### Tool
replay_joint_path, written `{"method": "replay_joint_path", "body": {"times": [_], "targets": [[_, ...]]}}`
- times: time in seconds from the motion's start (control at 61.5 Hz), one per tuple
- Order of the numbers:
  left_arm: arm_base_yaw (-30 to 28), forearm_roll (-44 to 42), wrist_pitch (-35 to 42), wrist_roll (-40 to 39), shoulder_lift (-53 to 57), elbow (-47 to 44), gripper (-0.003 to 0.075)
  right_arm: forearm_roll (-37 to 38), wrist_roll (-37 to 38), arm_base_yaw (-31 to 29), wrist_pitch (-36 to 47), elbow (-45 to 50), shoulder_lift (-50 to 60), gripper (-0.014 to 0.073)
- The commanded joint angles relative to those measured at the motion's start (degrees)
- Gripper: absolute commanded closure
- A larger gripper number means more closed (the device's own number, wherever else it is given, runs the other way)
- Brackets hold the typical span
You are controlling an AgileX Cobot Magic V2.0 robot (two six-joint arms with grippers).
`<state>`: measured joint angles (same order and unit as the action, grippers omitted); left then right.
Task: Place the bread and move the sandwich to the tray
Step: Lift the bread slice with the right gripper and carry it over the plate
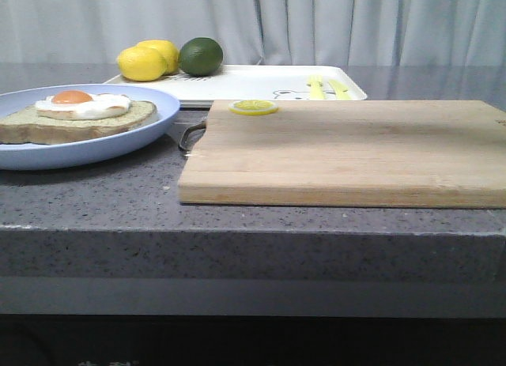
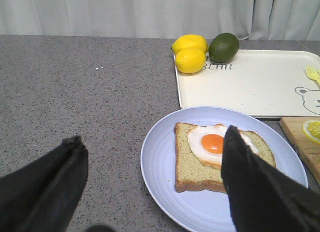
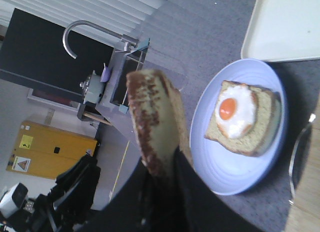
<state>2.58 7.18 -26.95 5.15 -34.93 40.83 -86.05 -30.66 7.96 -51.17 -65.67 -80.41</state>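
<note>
Right gripper [image 3: 167, 157] is pinched on the bread [image 3: 156, 117], its dark fingers pressed on the lower part of the slice so the slice stands on edge above them, crust toward the camera. In the right wrist view the held slice hangs in the air off to one side of the plate [image 3: 235, 177], well clear of it, and the wrist is rolled so the counter runs at a slant across the picture.

Left gripper [image 2: 150, 192] is spread wide with nothing between its fingers [image 2: 250, 187]; one finger shows over the bare counter [image 2: 75, 91], the other over the right part of the plate. It hangs above the counter, looking down and forward at the plate.

On the plate lies the other slice of bread [image 1: 71, 122] with a fried egg [image 1: 79, 103] on top, yolk up. This open half of the sandwich sits flat in the middle of the plate.

Behind the plate is the tray [image 1: 245, 83], with two lemons [image 1: 150, 59] and a lime [image 1: 201, 56] at its far left corner. Just beside the plate, on the right, lies a cutting board [image 1: 348, 152] with a lemon slice [image 1: 253, 107] near its back left corner. Neither arm shows in the front view.
</note>
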Motion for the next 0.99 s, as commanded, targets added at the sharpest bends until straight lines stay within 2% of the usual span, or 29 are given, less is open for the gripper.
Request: {"method": "replay_joint_path", "body": {"times": [0.0,0.114,0.212,0.423,0.504,0.781,0.976], "targets": [[0.5,0.2,4.6,-0.4,-0.4,1.7,0.0174,-8.4,-0.9,6.1,7.7,-1.3,1.5,0.0592],[0.5,0.2,4.6,-0.4,-0.4,1.7,0.0174,-14.9,-3.7,12.7,15.2,-1.3,0.1,0.0592],[0.5,0.2,4.6,-0.4,-0.4,1.7,0.0174,-24.6,-10.6,17.1,18.7,-1.3,-1.8,0.0592],[0.5,0.2,4.6,-0.4,-0.4,1.7,0.0174,-24.5,-11.1,21.9,20.7,-7.6,-7.3,0.0592],[0.5,0.2,4.6,-0.4,-0.4,1.7,0.0174,-24.5,-9.9,23.9,21.3,-10.6,-10.0,0.0592],[0.5,0.3,4.6,-0.4,-0.4,1.7,0.0174,-24.5,4.1,27.9,26.8,-16.9,-18.6,0.0592],[0.5,0.3,4.6,-0.4,-0.4,1.7,0.0174,-24.5,5.7,29.4,30.5,-20.5,-23.2,0.0592]]}}
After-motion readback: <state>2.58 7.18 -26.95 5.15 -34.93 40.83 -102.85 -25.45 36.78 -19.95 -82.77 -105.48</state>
